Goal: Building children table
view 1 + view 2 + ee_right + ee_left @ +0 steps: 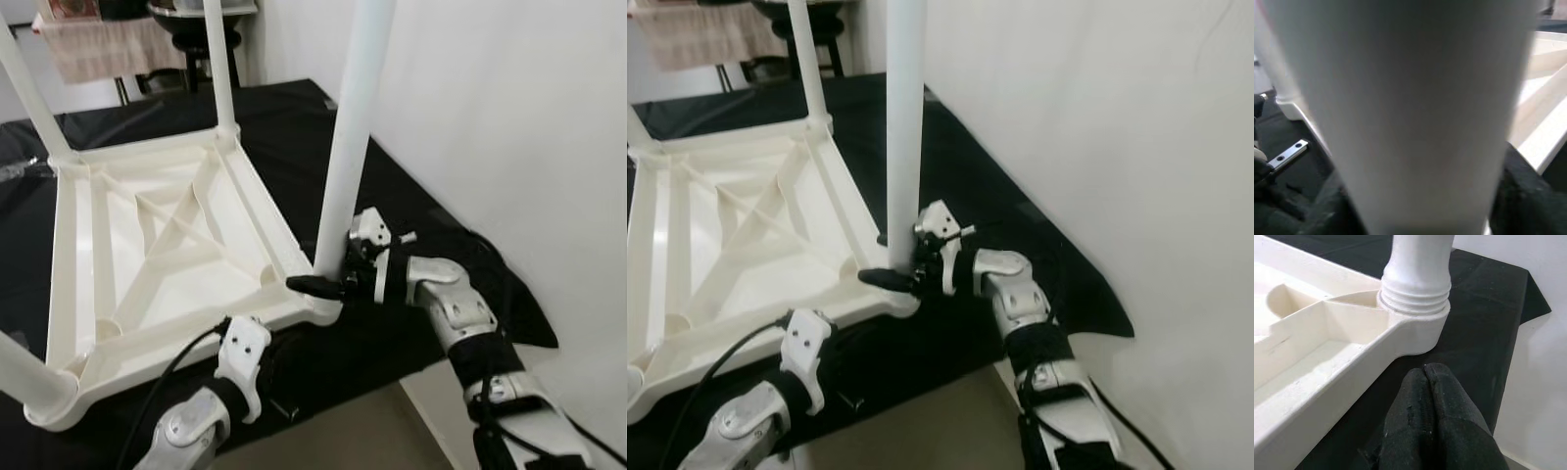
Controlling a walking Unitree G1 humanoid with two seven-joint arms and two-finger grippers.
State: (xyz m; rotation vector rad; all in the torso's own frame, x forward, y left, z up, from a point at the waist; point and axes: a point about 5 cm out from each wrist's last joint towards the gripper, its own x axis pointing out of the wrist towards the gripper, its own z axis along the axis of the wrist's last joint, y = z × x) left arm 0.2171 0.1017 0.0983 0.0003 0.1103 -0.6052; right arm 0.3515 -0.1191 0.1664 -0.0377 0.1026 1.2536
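A white plastic children's table [176,235] lies upside down on a black cloth, with its legs pointing up. My right gripper [331,280] is shut on the near right leg [348,147], just above its corner socket. In the right wrist view that leg [1410,117] stands between the dark fingers [1518,186]. In the left wrist view, smooth moulded rings show where the leg meets the socket. My left gripper [1424,377] is shut and empty. It sits low over the cloth in front of the table's near edge, a short way from that corner.
A white wall [509,117] stands close on the right. The black cloth [294,127] ends near my arms, with beige floor [343,431] below. Three other legs [220,69] stand upright at the other corners. A towel-draped rack [108,44] and dark stool stand behind.
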